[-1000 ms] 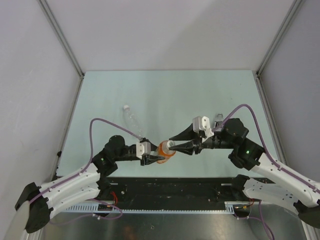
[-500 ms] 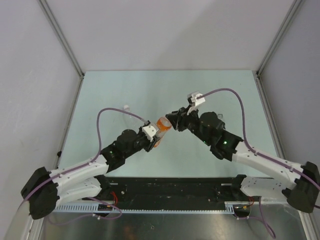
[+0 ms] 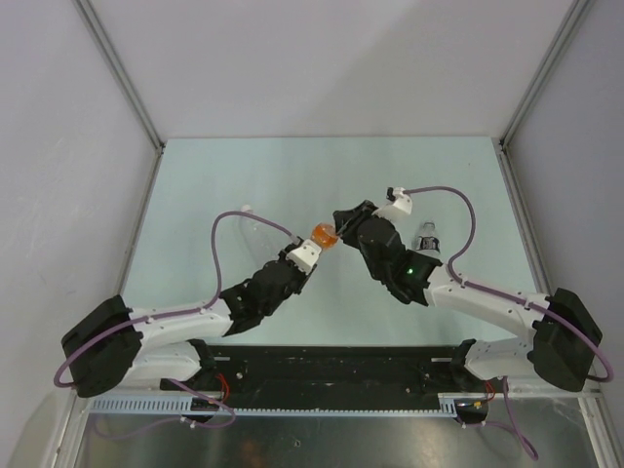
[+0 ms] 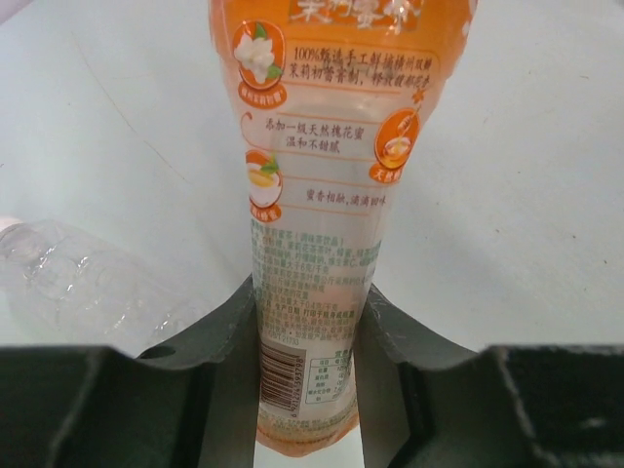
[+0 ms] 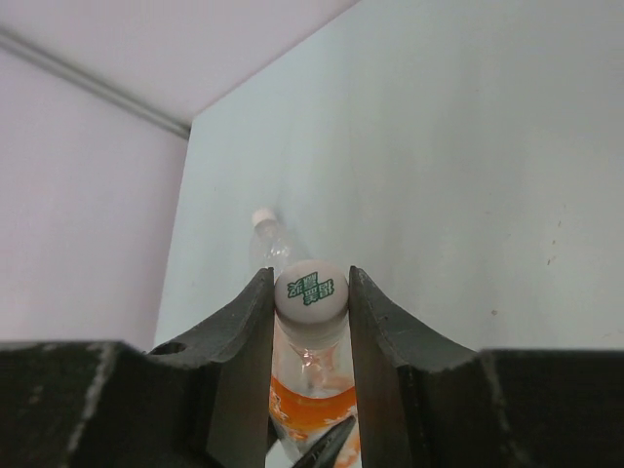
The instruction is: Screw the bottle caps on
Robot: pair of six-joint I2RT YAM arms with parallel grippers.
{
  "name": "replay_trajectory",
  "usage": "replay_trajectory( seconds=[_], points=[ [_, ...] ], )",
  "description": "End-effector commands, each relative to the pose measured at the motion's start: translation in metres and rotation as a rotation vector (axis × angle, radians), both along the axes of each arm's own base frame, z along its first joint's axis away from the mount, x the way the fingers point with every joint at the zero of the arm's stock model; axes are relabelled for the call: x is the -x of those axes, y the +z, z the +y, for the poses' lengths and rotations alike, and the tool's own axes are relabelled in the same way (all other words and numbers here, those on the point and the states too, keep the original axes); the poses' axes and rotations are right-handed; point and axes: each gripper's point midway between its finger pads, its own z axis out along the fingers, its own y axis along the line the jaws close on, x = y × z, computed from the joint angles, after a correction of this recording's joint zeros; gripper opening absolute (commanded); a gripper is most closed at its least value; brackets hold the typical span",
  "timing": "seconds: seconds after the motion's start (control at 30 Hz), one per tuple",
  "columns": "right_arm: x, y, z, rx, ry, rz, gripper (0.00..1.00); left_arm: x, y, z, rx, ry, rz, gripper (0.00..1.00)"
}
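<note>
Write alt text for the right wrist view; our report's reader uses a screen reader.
The right gripper is shut on a white cap printed in green, sitting on the neck of an orange-labelled bottle. Behind, a capped clear bottle lies on the pale table.

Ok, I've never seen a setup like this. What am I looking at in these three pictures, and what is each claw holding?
Two robot arms are bolted at the near edge of a pale green table; each ends in a two-finger claw. The wide picture comes from a fixed camera above and behind them. The other two come from small cameras on the wrists, so each shows its own dark fingers. The left gripper is closed around the orange bottle. The right gripper pinches the white cap sitting on that bottle's neck. On the table, a clear bottle lies on its side and another bottle lies near the right arm.
</note>
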Motion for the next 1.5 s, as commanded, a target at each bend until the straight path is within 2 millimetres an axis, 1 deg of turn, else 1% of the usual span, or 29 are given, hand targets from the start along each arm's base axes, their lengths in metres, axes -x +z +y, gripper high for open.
replay_trajectory(
  seconds=[0.0,0.07,0.13,0.2,0.3,0.33,0.37,0.43,0.53,0.57,0.6,0.67,0.7,0.77,0.83,0.9,1.1,1.23,1.4,1.47],
  points=[
    [-0.002,-0.027,-0.017,-0.060,-0.150,0.092,0.08,-0.028,0.105,-0.020,0.328,0.138,-0.214,0.00],
    [-0.002,-0.021,-0.014,-0.059,-0.128,0.073,0.13,-0.027,0.102,-0.023,0.320,0.124,-0.208,0.00],
    [-0.001,-0.012,-0.010,-0.043,-0.084,0.045,0.20,-0.025,0.099,-0.027,0.318,0.105,-0.200,0.00],
    [0.002,0.001,-0.004,0.002,0.001,-0.004,0.35,-0.023,0.094,-0.028,0.311,0.089,-0.191,0.00],
    [0.014,0.028,0.007,0.126,0.222,-0.137,0.59,-0.016,0.089,-0.026,0.322,0.069,-0.177,0.00],
    [0.021,0.038,0.009,0.171,0.299,-0.194,0.68,-0.011,0.087,-0.027,0.332,0.039,-0.168,0.00],
    [0.028,0.049,0.009,0.203,0.371,-0.252,0.74,-0.005,0.087,-0.028,0.342,0.005,-0.163,0.00],
    [0.049,0.072,0.009,0.256,0.535,-0.383,0.84,0.009,0.089,-0.032,0.388,-0.076,-0.135,0.00],
    [0.093,0.100,0.006,0.324,0.775,-0.602,0.91,0.027,0.091,-0.040,0.434,-0.221,-0.084,0.00],
    [0.106,0.105,0.004,0.347,0.836,-0.662,0.92,0.035,0.091,-0.044,0.444,-0.283,-0.068,0.00],
    [0.117,0.108,0.002,0.370,0.881,-0.709,0.93,0.043,0.091,-0.047,0.445,-0.347,-0.058,0.00],
    [0.135,0.107,-0.003,0.431,0.959,-0.782,0.93,0.064,0.090,-0.052,0.439,-0.487,-0.052,0.00],
    [0.142,0.106,-0.006,0.462,0.989,-0.819,0.92,0.074,0.091,-0.054,0.434,-0.555,-0.053,0.00],
    [0.162,0.097,-0.009,0.511,1.098,-0.875,0.90,0.094,0.092,-0.058,0.431,-0.676,-0.052,0.00],
    [0.184,0.092,-0.013,0.528,1.201,-0.943,0.87,0.118,0.094,-0.063,0.432,-0.822,-0.037,0.00],
    [0.198,0.090,-0.018,0.536,1.255,-0.987,0.84,0.134,0.094,-0.065,0.431,-0.916,-0.024,0.00],
    [0.210,0.099,-0.030,0.557,1.240,-1.047,0.80,0.146,0.089,-0.064,0.403,-0.993,-0.048,0.00],
    [0.217,0.099,-0.031,0.546,1.263,-1.068,0.79,0.156,0.089,-0.063,0.394,-1.052,-0.062,0.00],
    [0.226,0.101,-0.025,0.490,1.327,-1.087,0.63,0.160,0.090,-0.062,0.391,-1.080,-0.070,0.00],
    [0.232,0.103,-0.022,0.457,1.360,-1.097,0.59,0.161,0.091,-0.062,0.391,-1.089,-0.072,0.00]
  ],
)
